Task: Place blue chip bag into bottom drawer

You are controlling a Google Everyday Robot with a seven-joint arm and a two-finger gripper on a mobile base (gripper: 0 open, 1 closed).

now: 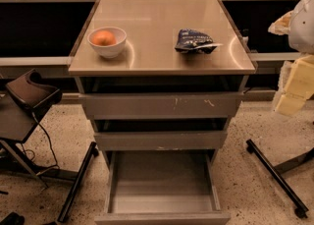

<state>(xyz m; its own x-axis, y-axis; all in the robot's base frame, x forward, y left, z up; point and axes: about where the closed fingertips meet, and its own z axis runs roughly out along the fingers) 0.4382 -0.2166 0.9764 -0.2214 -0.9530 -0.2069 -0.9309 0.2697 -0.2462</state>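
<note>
The blue chip bag point(194, 41) lies crumpled on the desk top point(157, 17), close to the right edge and nearer the front right corner than the back one, its white panel turned toward the front. Well apart from it, a white bowl point(107, 42) sits near the front left corner with an orange point(103, 38) inside. Below the front edge, the two shallower grey drawers point(159, 105) stand slightly out, stepped one under the other. The bottom drawer point(162, 203) is pulled far out toward the camera, so its flat grey floor and low side walls are in plain sight. The gripper point(293, 91) hangs off the right edge of the desk, above the level of the top and beside the front right corner, as pale cream blocks cut by the picture border. I cannot tell whether it is open or closed. It is not touching the bag. A dark padded seat point(30, 94) stands off the left edge, over a speckled floor point(255, 121).
</note>
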